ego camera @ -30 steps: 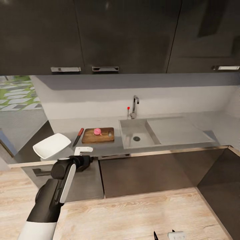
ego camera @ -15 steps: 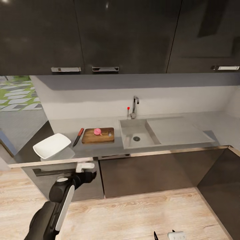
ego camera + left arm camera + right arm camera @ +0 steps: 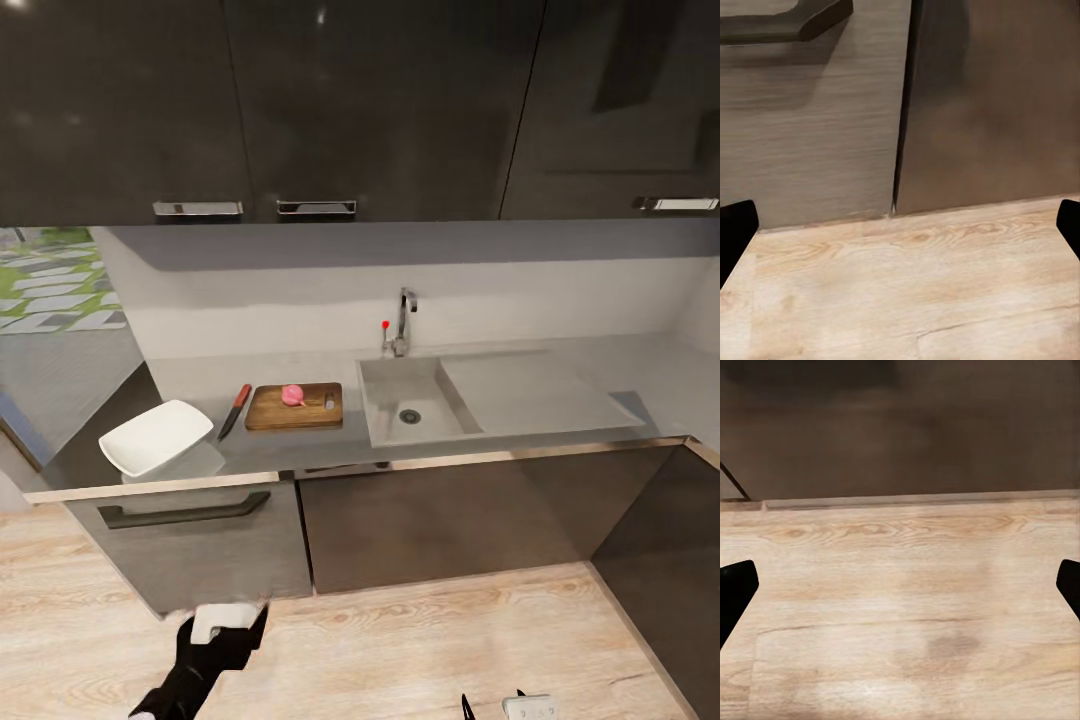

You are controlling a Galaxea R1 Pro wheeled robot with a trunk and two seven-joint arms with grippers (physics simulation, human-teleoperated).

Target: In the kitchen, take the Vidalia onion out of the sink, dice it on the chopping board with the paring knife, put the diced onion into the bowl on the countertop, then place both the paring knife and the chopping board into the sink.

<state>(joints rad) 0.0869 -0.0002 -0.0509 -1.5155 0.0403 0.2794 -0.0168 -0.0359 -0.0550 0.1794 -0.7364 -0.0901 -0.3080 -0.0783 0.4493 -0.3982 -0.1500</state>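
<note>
Now the onion (image 3: 292, 395) lies on the chopping board (image 3: 295, 406), a little below and left of the centre of the head view, so I judge the step in hand is to fetch the paring knife (image 3: 235, 410) and begin the dicing. The knife lies on the surface (image 3: 560, 385) just beside the board's left edge, handle toward the wall, blade pointing down-left toward the bowl (image 3: 156, 437). The sink (image 3: 410, 400) is right of the board, and nothing lies in it.

My left gripper (image 3: 228, 632) hangs low at the bottom left of the head view, in front of the drawer (image 3: 190, 545). In its wrist view both dark fingertips (image 3: 735, 236) stand at the two side edges of the picture, so the jaws are wide apart and hold nothing. The right gripper (image 3: 492, 706) is at the bottom edge; its fingertips (image 3: 735, 592) are spread the same way over the wooden floor (image 3: 907, 607).

To do the step well, I would lift the left arm above the surface edge first, then come down on the reddish handle — not the blade — with the jaws across it. The knife is well apart from both jaws, far up in the picture from them, so a long reach is needed. I would also keep clear of the bowl, which stands near the blade tip.
</note>
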